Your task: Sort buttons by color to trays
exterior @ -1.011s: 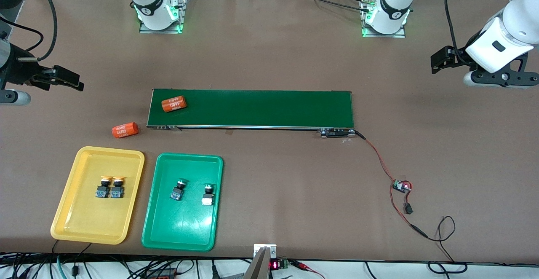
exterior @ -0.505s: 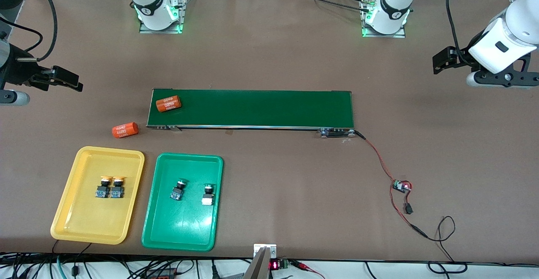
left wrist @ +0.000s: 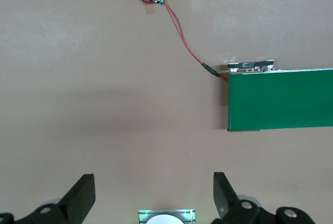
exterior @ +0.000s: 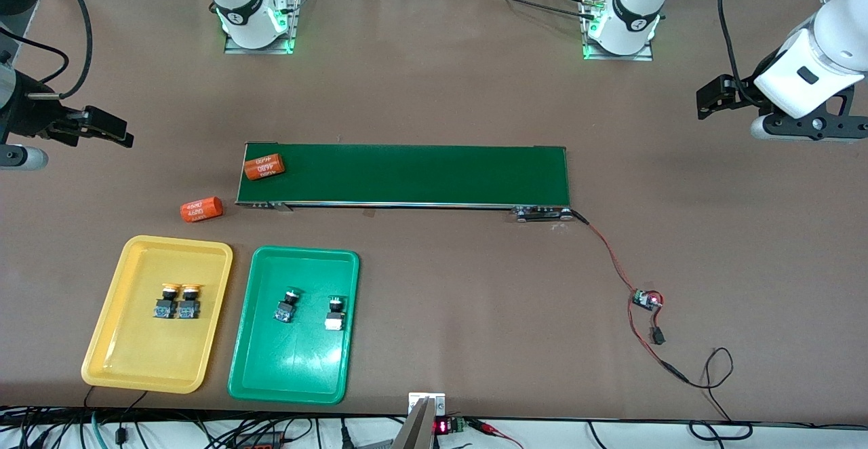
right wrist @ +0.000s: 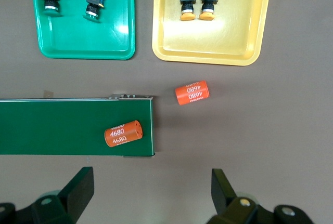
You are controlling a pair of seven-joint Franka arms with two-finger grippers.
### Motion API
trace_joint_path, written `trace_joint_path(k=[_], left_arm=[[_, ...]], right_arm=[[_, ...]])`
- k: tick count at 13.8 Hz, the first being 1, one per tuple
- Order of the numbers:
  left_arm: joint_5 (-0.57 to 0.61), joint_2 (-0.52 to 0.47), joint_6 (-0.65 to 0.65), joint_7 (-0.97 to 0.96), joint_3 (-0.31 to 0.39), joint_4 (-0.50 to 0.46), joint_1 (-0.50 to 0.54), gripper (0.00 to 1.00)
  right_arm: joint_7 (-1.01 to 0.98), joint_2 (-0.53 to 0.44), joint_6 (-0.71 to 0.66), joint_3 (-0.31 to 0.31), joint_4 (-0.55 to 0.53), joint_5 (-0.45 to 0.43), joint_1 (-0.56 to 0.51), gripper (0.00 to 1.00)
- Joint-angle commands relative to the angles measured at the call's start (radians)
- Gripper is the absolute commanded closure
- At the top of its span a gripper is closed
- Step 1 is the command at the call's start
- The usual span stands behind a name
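Two yellow buttons [exterior: 166, 302] [exterior: 188, 302] lie side by side in the yellow tray [exterior: 115, 354]. Two green buttons [exterior: 286, 306] [exterior: 333, 313] lie apart in the green tray [exterior: 285, 374]. The right wrist view shows both trays, the yellow one [right wrist: 218, 42] and the green one [right wrist: 78, 37], with the buttons inside. My right gripper [exterior: 122, 133] hangs open and empty over bare table at the right arm's end, also in its wrist view [right wrist: 152, 187]. My left gripper [exterior: 705, 100] hangs open and empty over bare table at the left arm's end, also in its wrist view [left wrist: 153, 193].
A long dark-green conveyor belt [exterior: 420, 174] lies across the middle. One orange cylinder [exterior: 264, 167] rides on it at the right arm's end; another [exterior: 201, 209] lies on the table beside that end. A small circuit board [exterior: 646, 298] with red wires lies toward the left arm's end.
The orange cylinder on the belt has moved toward the right arm's end of the belt. The left gripper shifted slightly a second ago and has held still since. Buttons and trays have not moved.
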Motion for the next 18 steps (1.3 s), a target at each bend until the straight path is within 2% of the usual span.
trace_joint_path(k=[1,5,8,15,18], left_arm=[[0.023,0.010,-0.026,-0.007,-0.003,0.032,-0.008,0.00],[0.021,0.010,-0.028,-0.007,-0.005,0.032,-0.012,0.00],[0.021,0.009,-0.029,-0.070,-0.049,0.032,-0.015,0.00],[0.021,0.007,-0.037,-0.087,-0.063,0.034,-0.015,0.00],[0.021,0.007,-0.037,-0.087,-0.061,0.034,-0.012,0.00]], right_arm=[[-0.003,-0.006,0.007,0.001,-0.003,-0.012,0.003,0.00],[-0.005,-0.006,0.007,0.001,-0.003,-0.030,0.003,0.00],[-0.006,-0.006,0.008,-0.001,-0.003,-0.039,0.003,0.00],[-0.005,-0.006,0.011,0.001,-0.003,-0.041,0.003,0.00],[-0.005,-0.006,0.008,0.001,-0.003,-0.067,0.003,0.00]])
